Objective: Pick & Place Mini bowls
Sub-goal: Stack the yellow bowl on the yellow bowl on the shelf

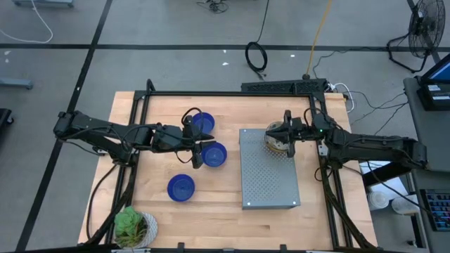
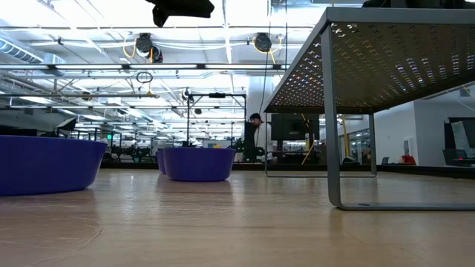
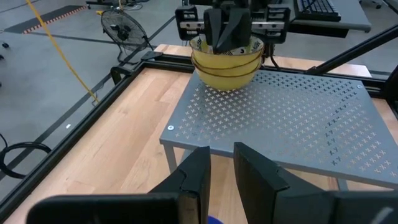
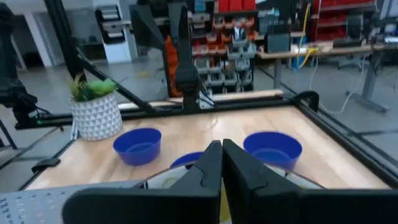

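Three blue mini bowls stand on the wooden table (image 1: 202, 123) (image 1: 214, 154) (image 1: 181, 187). A stack of cream mini bowls (image 1: 275, 143) (image 3: 225, 65) sits on the far part of a grey perforated platform (image 1: 271, 176). My left gripper (image 1: 197, 156) (image 3: 221, 168) hangs above the left edge of the middle blue bowl. It is open by a narrow gap and touches nothing. In the low view it stays high above the bowls (image 2: 197, 163). My right gripper (image 1: 285, 135) (image 4: 222, 155) is shut over the cream stack. My right gripper comes from the table's right, nearly level, with its shut fingers (image 3: 232, 37) over the middle of the top cream bowl. The high view shows the tips. Whether they touch the bowl I cannot tell.
A white pot with a green plant (image 1: 133, 226) (image 4: 93, 115) stands at the table's near left corner. The platform rests on thin metal legs (image 2: 330, 126) with open space under it. A black frame rims the table. Bare wood lies near and left of the blue bowls.
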